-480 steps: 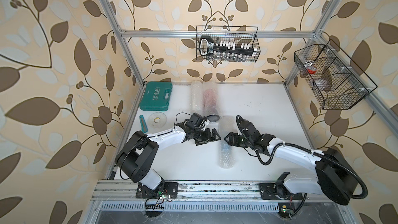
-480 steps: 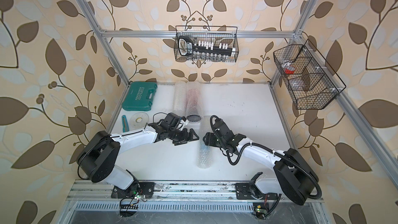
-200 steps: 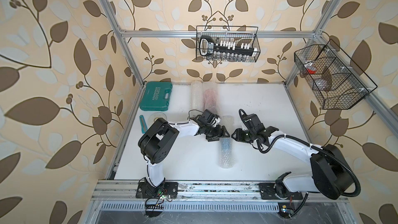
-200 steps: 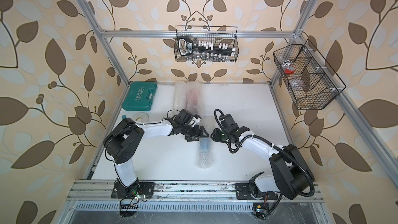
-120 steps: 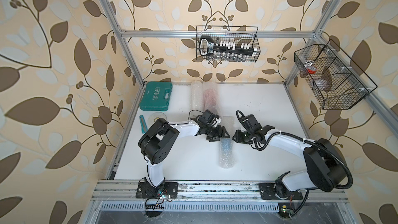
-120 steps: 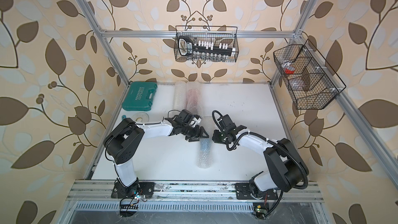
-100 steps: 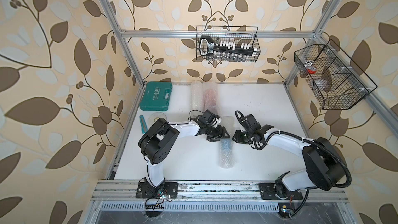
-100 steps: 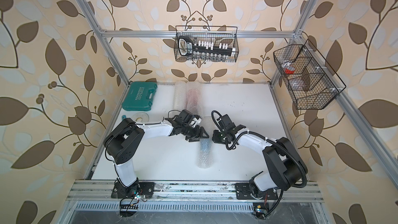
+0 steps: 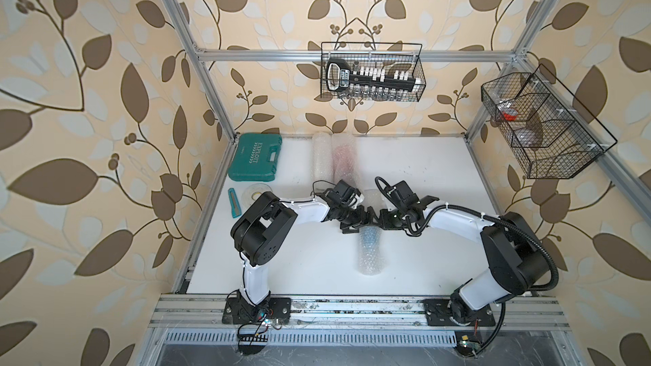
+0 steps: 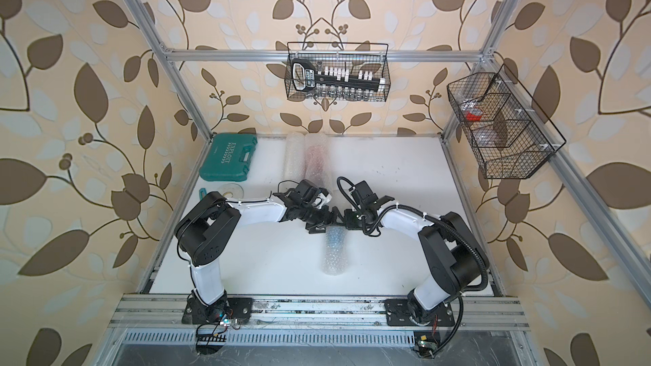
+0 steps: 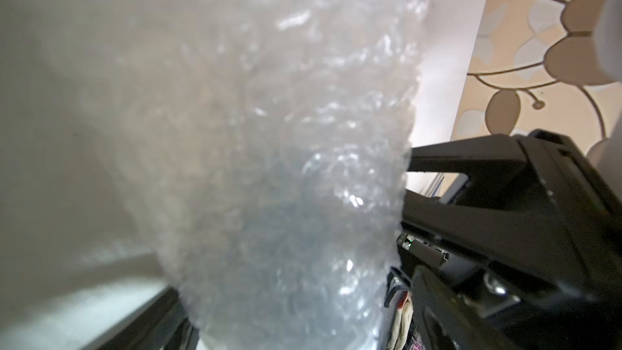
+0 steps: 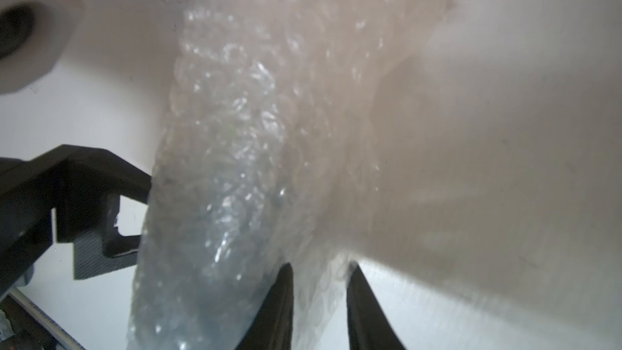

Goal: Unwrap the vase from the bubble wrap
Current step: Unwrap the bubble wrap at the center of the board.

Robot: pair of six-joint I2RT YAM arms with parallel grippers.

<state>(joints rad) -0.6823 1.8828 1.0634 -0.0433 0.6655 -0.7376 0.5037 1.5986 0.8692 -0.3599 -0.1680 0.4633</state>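
Observation:
The bubble wrap (image 9: 370, 251) lies as a rolled tube in the middle of the white table in both top views. The vase (image 9: 369, 237) shows only as a bluish shape through the wrap. My left gripper (image 9: 361, 221) is near the tube's middle, open, and in the left wrist view its jaws stand wide on either side of the bubble wrap (image 11: 286, 163). From the opposite side my right gripper (image 9: 384, 221) meets the same stretch. In the right wrist view its fingers (image 12: 279, 304) are part open around a loose flap of the bubble wrap (image 12: 319, 297).
Two more wrapped rolls (image 9: 322, 158) (image 9: 343, 160) lie at the back. A green tool case (image 9: 255, 158), a tape roll (image 9: 257, 193) and a cutter (image 9: 232, 202) sit at the back left. Wire baskets (image 9: 371, 72) (image 9: 539, 128) hang on the walls.
My left gripper's jaws are still wide open around the tube. My right gripper has moved in against the tube's middle and partly closed its fingers around the wrap's flap.

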